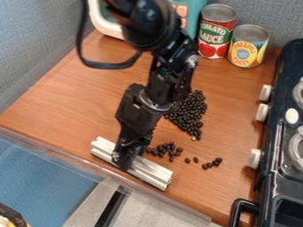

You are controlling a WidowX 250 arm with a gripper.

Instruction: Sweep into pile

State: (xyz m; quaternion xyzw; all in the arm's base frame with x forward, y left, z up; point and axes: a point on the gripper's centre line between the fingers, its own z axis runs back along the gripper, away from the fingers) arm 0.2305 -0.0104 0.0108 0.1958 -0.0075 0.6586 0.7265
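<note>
On grained wood (71, 102) — round, glossy beans (188, 116) near a ridged bar (153, 171).

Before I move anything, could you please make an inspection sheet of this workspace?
Surface: wooden counter, smooth grain visible.
Job's things: dark beans, one large heap, a smaller group near the pale ridged bar, strays toward the stove.
Clutter: two cans at the back.
Gripper: down at the bar's middle.
Cables: black loop beside the arm.
Surroundings: stove on the image's right; grey wall behind.
</note>
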